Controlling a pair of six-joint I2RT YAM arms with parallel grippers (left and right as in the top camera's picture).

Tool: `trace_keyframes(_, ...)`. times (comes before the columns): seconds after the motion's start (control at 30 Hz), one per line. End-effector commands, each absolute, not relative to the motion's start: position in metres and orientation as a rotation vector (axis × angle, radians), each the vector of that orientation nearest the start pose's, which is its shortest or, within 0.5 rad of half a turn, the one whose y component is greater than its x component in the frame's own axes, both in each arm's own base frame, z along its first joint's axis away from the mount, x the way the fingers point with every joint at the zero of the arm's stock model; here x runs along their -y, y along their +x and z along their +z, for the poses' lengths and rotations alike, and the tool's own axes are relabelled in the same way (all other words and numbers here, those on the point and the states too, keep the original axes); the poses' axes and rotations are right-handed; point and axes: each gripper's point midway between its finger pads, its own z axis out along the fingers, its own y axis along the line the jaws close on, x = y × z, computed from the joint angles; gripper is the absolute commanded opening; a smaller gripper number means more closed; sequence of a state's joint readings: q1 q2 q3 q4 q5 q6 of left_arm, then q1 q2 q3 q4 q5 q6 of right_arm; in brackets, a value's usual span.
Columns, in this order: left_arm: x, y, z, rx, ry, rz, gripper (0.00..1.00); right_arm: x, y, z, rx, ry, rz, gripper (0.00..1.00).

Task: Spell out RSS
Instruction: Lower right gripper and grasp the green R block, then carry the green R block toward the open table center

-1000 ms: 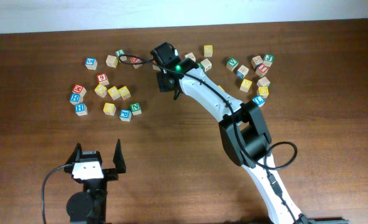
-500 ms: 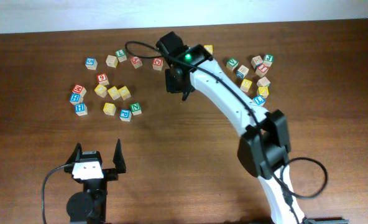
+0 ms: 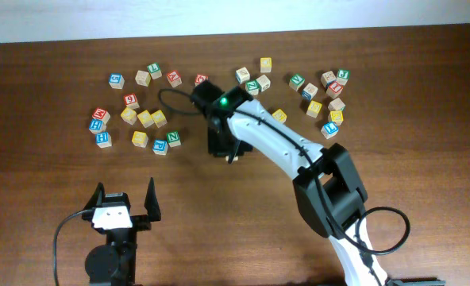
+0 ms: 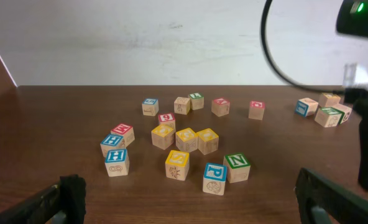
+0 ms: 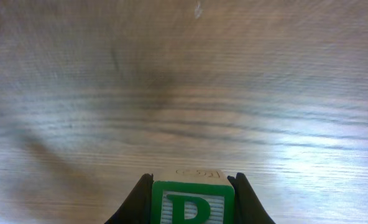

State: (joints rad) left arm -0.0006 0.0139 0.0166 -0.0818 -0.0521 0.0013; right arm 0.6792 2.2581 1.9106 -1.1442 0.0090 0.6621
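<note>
We see the brown wooden desk (image 3: 425, 183) filling nearly the whole overhead frame, with a pale wall strip along the top edge. The white right arm (image 3: 275, 147) is the next largest thing. It rises from the lower right corner and bends toward the middle of the frame.

The left pincer (image 3: 125, 191) sits at the lower left, its black fingers spread wide and holding nothing. It is well apart from every cube.

The right pincer (image 3: 223, 149) points down at bare wood in the centre of the overhead frame, to the right of the left-hand cubes. In the right wrist view its two fingers press against the sides of the R cube (image 5: 193, 202).

Small letter cubes lie in two loose groups across the upper part of the desk, one at the upper left and one at the upper right. Among the left group are several yellow cubes (image 3: 145, 118), whose letters are too small for us to read, and a green N cube (image 3: 174, 138) near a blue P cube (image 4: 215, 177).

The R cube sits at the bottom centre of the right wrist view, with a green-bordered white face. Only the upper part of its green letter shows. The cube is held clear of the desk.
</note>
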Motion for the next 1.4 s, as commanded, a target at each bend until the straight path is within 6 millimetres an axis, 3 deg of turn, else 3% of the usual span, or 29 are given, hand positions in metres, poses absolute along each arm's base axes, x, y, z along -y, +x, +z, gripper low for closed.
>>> trace_keyframes(0.0, -0.006, 0.246, 0.156, -1.649, -0.014, 0.042, 0.99, -0.305, 0.345, 0.041, -3.055, -0.049, 0.095, 0.17)
trace_keyframes(0.17, -0.006, 0.246, 0.156, -1.649, -0.014, 0.042, 0.99, -0.307, 0.350, 0.031, -2.997, -0.047, 0.051, 0.21)
trace_keyframes(0.27, -0.006, 0.246, 0.156, -1.649, -0.014, 0.042, 0.99, -0.295, 0.358, 0.025, -2.956, -0.026, -0.022, 0.23)
trace_keyframes(0.6, -0.006, 0.246, 0.156, -1.649, -0.014, 0.042, 0.99, -0.285, 0.375, 0.017, -2.921, -0.007, -0.004, 0.25)
trace_keyframes(0.77, -0.006, 0.246, 0.156, -1.649, -0.014, 0.042, 0.99, -0.304, 0.371, 0.017, -2.939, -0.200, 0.119, 0.26)
trace_keyframes(0.93, -0.006, 0.246, 0.156, -1.649, -0.014, 0.042, 0.99, -0.302, 0.368, 0.014, -2.948, -0.204, 0.109, 0.26)
trace_keyframes(1.1, -0.006, 0.246, 0.156, -1.649, -0.014, 0.042, 0.99, -0.298, 0.365, 0.010, -2.960, -0.200, 0.087, 0.35)
trace_keyframes(1.37, -0.006, 0.246, 0.156, -1.649, -0.014, 0.042, 0.99, -0.306, 0.361, 0.011, -2.982, -0.173, 0.161, 0.33)
